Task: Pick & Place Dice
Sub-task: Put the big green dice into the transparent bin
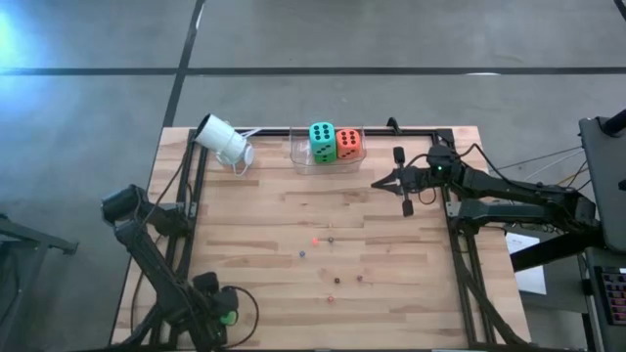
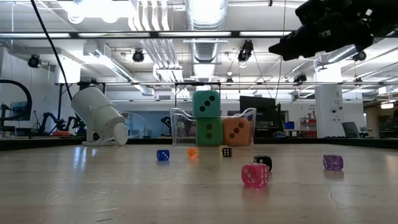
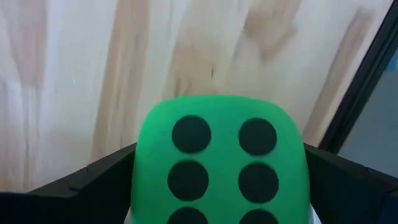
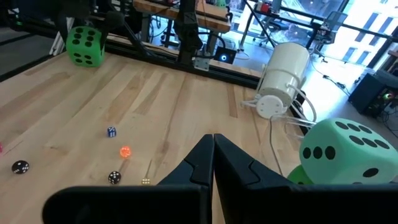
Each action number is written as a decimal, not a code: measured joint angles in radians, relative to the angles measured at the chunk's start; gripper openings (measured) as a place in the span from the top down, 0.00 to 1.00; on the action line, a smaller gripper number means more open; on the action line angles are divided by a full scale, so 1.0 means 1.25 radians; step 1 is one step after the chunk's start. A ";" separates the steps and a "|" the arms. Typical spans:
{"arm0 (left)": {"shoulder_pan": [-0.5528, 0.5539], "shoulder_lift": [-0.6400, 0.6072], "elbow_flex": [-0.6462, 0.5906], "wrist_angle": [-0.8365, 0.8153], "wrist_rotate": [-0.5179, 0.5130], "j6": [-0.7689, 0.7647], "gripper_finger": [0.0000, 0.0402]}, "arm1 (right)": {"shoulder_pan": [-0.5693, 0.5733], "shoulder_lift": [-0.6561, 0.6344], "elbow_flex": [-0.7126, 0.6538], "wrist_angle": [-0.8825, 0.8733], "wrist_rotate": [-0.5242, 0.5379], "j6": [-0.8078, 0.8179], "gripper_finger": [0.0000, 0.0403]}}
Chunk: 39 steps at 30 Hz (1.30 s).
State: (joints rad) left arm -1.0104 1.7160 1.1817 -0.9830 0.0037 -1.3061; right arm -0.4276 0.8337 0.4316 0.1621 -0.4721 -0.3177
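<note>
The wooden table [image 1: 264, 210] carries everything, framed by a dark rail. At its far edge sits a clear plastic tray [image 1: 303, 156], evidently the collecting place: in the low view a teal die [image 2: 206, 104] is stacked on a green die [image 2: 209, 131], with an orange-red die [image 2: 236, 131] beside it, so three of the big soft cubes look already gathered. Left of the tray a white cup [image 1: 224, 141] lies tipped on its side, mouth towards the far left, and the tiny dice are spilled across the middle of the table.

The left arm is folded at the near left corner, where the left gripper [image 1: 226, 318] has its fingers spread wide around the second green die [image 3: 219, 162]; its wrist view shows the six-pip face filling the gap between both fingers, so it appears held there, well apart from the tray.

The right gripper [image 1: 407, 182] hovers above the table just right of the tray, fingers pressed together and holding nothing.

The tiny dice lie loose: pink die [image 2: 255, 175], purple die [image 2: 333, 162], black die [image 2: 263, 162], blue die [image 2: 163, 155], orange die [image 2: 193, 152].
</note>
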 joint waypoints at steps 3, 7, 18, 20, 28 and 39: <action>-0.008 0.000 0.000 -0.022 0.040 0.000 0.00 | 0.000 0.000 0.000 0.000 0.000 0.000 0.98; -0.019 -0.003 0.000 -0.053 0.045 0.021 0.00 | 0.000 0.000 0.000 -0.001 0.000 0.001 0.98; -0.020 -0.008 0.000 -0.072 0.055 0.018 0.00 | 0.000 0.000 -0.002 -0.001 0.000 0.001 0.98; -0.020 -0.008 0.000 -0.072 0.054 0.018 0.00 | 0.000 0.000 -0.002 -0.001 0.000 0.001 0.98; -0.020 -0.009 0.000 -0.071 0.054 0.018 0.00 | 0.000 0.000 -0.002 -0.001 0.000 0.001 0.98; -0.020 -0.009 0.001 -0.067 0.053 0.012 0.00 | 0.000 0.000 -0.002 -0.001 0.000 0.001 0.98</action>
State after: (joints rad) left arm -1.0355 1.7042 1.1831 -1.0664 0.0695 -1.2916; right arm -0.4274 0.8337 0.4294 0.1612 -0.4716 -0.3162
